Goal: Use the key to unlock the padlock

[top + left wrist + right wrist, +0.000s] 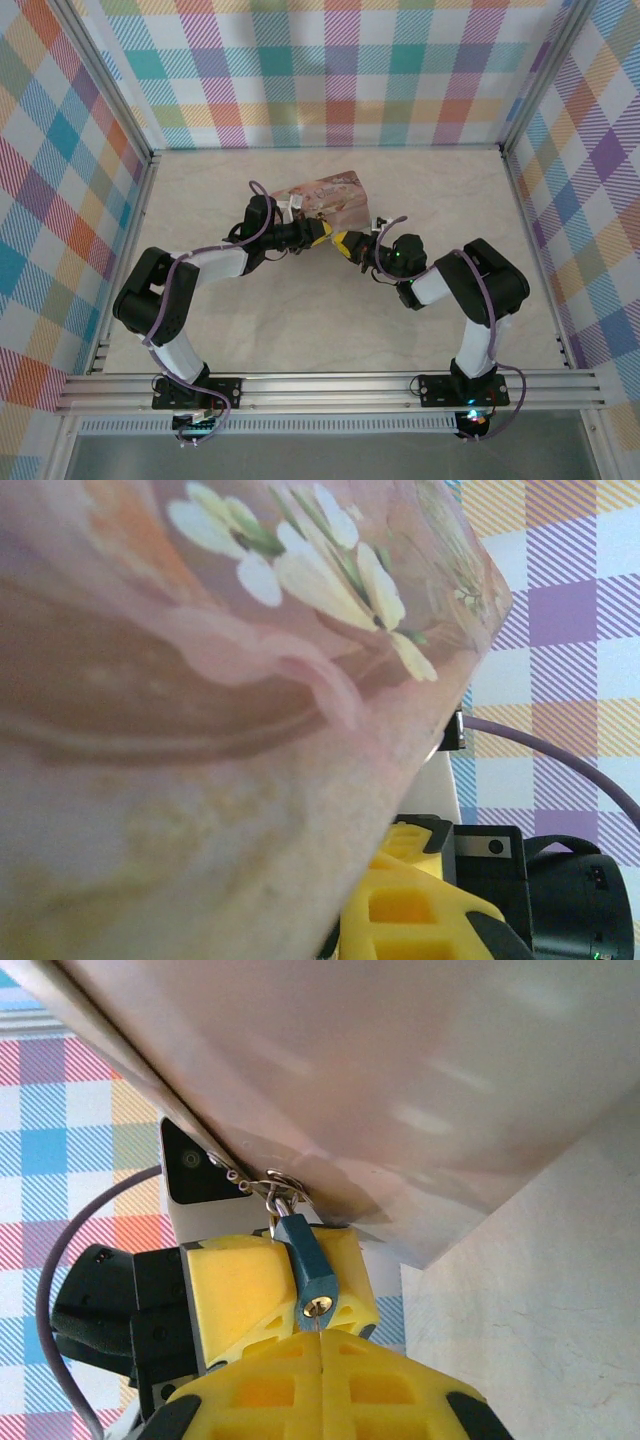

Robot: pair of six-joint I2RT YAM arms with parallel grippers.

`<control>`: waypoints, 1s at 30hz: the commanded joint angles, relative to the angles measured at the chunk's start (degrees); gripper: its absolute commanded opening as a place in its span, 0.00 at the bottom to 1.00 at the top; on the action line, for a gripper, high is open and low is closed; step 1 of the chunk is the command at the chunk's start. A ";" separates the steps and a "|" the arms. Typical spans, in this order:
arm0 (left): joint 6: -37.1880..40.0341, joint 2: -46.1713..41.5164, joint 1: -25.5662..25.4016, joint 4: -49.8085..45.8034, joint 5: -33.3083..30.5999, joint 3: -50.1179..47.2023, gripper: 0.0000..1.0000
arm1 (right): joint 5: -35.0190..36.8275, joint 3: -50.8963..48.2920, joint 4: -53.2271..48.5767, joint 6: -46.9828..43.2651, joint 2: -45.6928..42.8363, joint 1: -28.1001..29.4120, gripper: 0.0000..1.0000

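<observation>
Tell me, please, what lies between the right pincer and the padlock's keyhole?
In the right wrist view, a thin dark sliver, apparently the key, spans that short gap, from the shut right pincer up to the brass keyhole of the padlock.

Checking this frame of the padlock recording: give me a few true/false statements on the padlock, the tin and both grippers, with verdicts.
1. The padlock is blue, and its brass keyhole faces the right wrist camera. True.
2. The right gripper stands wide open. False: its jaws are shut on the key, a thin sliver pointing at the keyhole.
3. The padlock lies loose, far from the tin. False: it hangs from a small ring at the tin's edge, and the left gripper is closed on it.
4. The tin is pink with white flowers. True.
</observation>
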 commanded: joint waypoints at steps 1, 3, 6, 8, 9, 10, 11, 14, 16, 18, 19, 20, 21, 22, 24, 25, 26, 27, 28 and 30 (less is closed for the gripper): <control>-2.14 -3.12 -1.36 5.70 8.85 -0.51 0.00 | 4.84 2.17 0.50 3.47 2.26 -0.82 0.00; -2.38 -3.12 -1.43 6.05 8.93 -0.51 0.00 | 4.03 2.96 0.50 3.03 3.61 -0.87 0.00; -3.57 -3.21 -1.37 8.00 9.25 -0.75 0.00 | 3.35 3.86 0.59 2.40 5.41 -0.87 0.00; -4.33 -3.29 -1.42 8.95 9.43 -0.81 0.00 | 3.04 4.15 0.52 -0.87 4.87 -0.79 0.00; -4.46 -3.36 -1.50 9.04 9.59 -0.78 0.00 | 3.00 4.30 0.54 -1.93 4.66 -0.87 0.00; -4.45 -3.53 -1.49 8.98 9.57 -0.76 0.00 | 2.78 4.56 0.51 -3.33 4.39 -0.87 0.00; -4.36 -3.64 -1.49 8.87 9.59 -0.70 0.00 | 2.66 4.74 0.59 -3.55 4.37 -0.87 0.00; -4.52 -3.65 -1.45 8.93 9.64 -0.64 0.00 | 2.03 5.72 0.51 -5.28 3.95 -0.70 0.00; -4.58 -3.70 -1.58 8.95 9.55 -0.52 0.00 | 2.38 6.00 0.55 -5.26 3.93 -0.69 0.00; -4.80 -3.56 -1.76 9.54 9.63 -0.52 0.00 | 3.06 6.27 0.50 -3.86 4.31 -0.69 0.00; -4.80 -3.56 -1.84 9.59 9.55 -0.45 0.00 | 3.40 6.62 0.50 -2.76 4.65 -0.70 0.00; -4.76 -3.52 -2.02 9.54 9.54 -0.40 0.00 | 3.52 7.12 0.58 -1.93 4.96 -0.68 0.00; -4.74 -3.31 -2.07 9.55 9.63 -0.42 0.00 | 3.39 7.84 0.51 -1.89 5.07 -0.57 0.00; -4.71 -3.15 -2.34 9.51 9.76 -0.23 0.00 | 3.55 8.50 0.50 -1.86 5.16 -0.20 0.00; -4.54 -2.78 -2.72 9.33 9.80 -0.03 0.00 | 3.52 9.52 0.50 -2.43 5.16 0.26 0.01; -4.54 -2.60 -2.96 9.32 9.90 0.01 0.00 | 3.75 9.72 0.50 -2.39 5.31 0.36 0.01; -4.41 -2.46 -3.24 9.12 10.05 0.06 0.00 | 4.15 9.73 0.50 -2.10 5.63 0.33 0.02; -4.20 -2.42 -3.48 8.78 10.07 0.05 0.00 | 4.31 9.65 0.50 -1.75 5.91 0.31 0.02; -3.74 -2.34 -3.69 8.27 10.10 0.13 0.00 | 4.31 9.76 0.50 -1.54 6.27 0.48 0.02; -3.06 -2.18 -4.19 7.21 10.30 0.28 0.00 | 4.43 9.80 0.47 -1.79 6.38 1.11 0.05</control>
